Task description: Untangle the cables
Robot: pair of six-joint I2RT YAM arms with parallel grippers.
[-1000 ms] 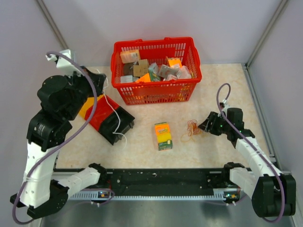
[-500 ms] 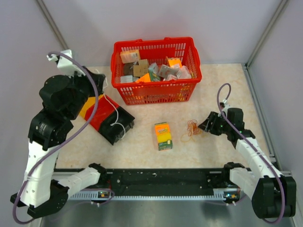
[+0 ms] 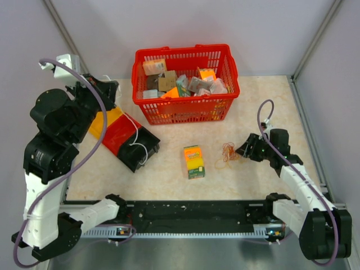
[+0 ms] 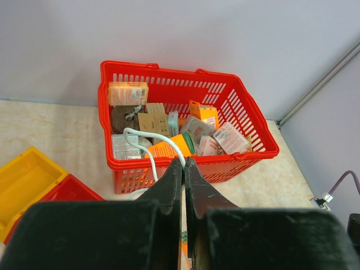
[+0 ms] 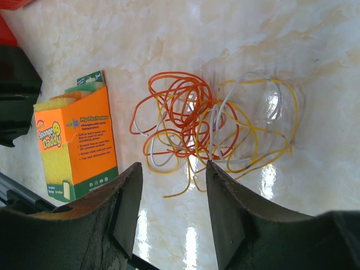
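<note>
Left arm: swung back and outward, farther from the sponge box (image 3: 194, 161). My left pincer (image 4: 184, 164): clamped on a white cord (image 4: 147, 143), lifting it. My right pincer (image 3: 246, 149): unmoved, half-spread, empty. Cables (image 5: 208, 126): orange, yellow and white loops, still knotted on the table (image 5: 315, 67), between box and right pincer. Legible: "Sponge Daddy" on the box.

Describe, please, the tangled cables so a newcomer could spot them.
Find the red plastic basket, then the yellow-green sponge box in front of it. Right of that box lies a tangle of thin orange, yellow and white wires, its curled loops smaller than the box.
</note>
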